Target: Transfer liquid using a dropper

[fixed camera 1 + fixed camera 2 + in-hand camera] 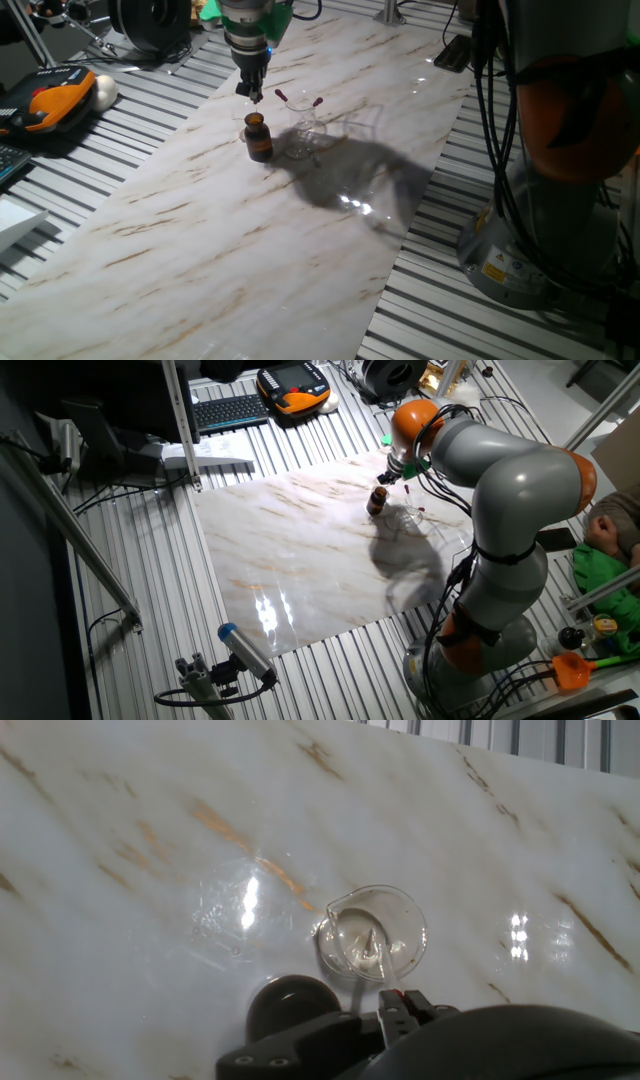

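**Inspector:** Hand view: your thin clear dropper (372,952) points its tip into the small clear glass beaker (372,932).

**Operator:** And the tool?

**Inspector:** Your gripper (253,92) is clamped on that dropper, above the small beaker on the marble-patterned board (180,230).

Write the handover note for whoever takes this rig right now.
Gripper: shut on a dropper, red bulb between the fingers and glass tip pointing down.
Position: hanging over the small clear beaker beside the brown bottle.
Other beaker: stands right beside the bottle, with two spare droppers leaning in it.
Done: one dropper picked up.
Unclear: whether it holds any liquid, and whether the bottle is open.
Left: draw from one vessel, release into the other, put the dropper back.
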You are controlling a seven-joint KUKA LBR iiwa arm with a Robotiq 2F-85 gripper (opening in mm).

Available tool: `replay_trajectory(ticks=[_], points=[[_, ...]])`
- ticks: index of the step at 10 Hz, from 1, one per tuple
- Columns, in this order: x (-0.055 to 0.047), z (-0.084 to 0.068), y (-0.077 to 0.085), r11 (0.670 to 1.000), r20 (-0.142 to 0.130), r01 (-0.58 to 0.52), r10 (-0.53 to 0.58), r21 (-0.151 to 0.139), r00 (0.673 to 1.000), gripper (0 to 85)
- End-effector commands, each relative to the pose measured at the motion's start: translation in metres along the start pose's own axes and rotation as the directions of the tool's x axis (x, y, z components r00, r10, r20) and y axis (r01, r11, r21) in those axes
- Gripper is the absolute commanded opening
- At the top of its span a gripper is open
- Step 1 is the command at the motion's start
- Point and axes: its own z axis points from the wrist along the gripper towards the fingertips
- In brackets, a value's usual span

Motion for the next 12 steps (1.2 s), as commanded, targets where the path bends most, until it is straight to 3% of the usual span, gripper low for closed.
replay_trajectory(ticks=[1, 12], points=[[-0.0001, -0.0001, 0.0000, 1.000, 0.000, -0.002, 0.002, 0.002, 1.000, 17.0], [0.0006, -0.0001, 0.0005, 1.000, 0.004, -0.020, 0.020, 0.004, 1.000, 17.0]])
